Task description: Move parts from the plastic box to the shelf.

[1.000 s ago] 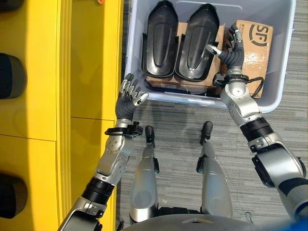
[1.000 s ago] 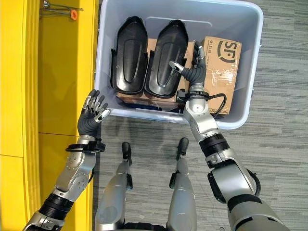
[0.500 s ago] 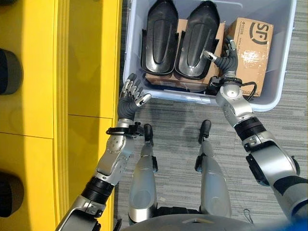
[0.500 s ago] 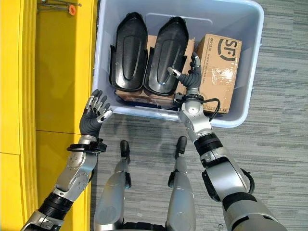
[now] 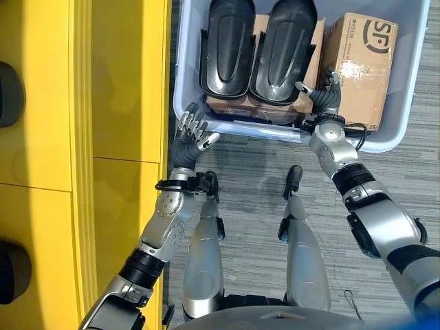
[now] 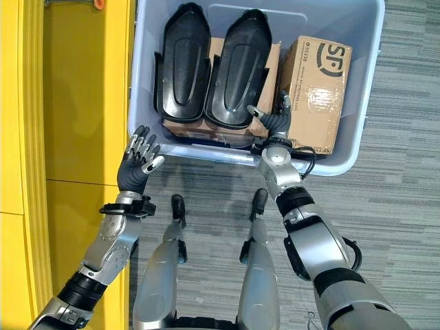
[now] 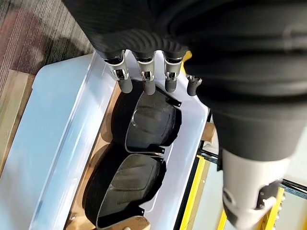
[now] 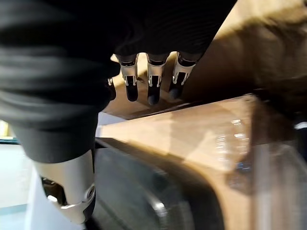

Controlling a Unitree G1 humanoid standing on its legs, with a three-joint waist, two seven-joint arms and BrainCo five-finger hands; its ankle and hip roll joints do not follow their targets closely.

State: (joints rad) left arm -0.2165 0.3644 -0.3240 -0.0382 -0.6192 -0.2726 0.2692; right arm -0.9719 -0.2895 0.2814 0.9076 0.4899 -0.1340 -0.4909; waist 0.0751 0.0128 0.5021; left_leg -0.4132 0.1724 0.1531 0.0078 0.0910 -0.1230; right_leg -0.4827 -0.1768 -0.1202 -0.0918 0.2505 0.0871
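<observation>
Two black moulded parts, one on the left [image 5: 225, 48] and one on the right [image 5: 283, 48], lie side by side on brown cartons inside the pale plastic box [image 5: 254, 130]. My right hand [image 5: 323, 100] is inside the box near its front wall, between the right part and a taped cardboard box [image 5: 361, 62]. Its fingers [image 8: 151, 86] are straight and hold nothing. Outside the box, by the front left corner, my left hand [image 5: 189, 137] is open, with its fingers [image 7: 144, 84] pointing over the rim toward the parts [image 7: 153, 120]. The yellow shelf [image 5: 103, 103] runs along the left.
Dark rounded objects [image 5: 10, 86] [image 5: 14, 271] sit at the shelf's far left edge. Grey striped carpet [image 5: 385, 199] surrounds the box. A flat brown carton [image 5: 234, 110] lies under the black parts.
My right hand has moved down between the right part and the taped cardboard box. The left hand stays by the box's corner. The camera has shifted a little.
</observation>
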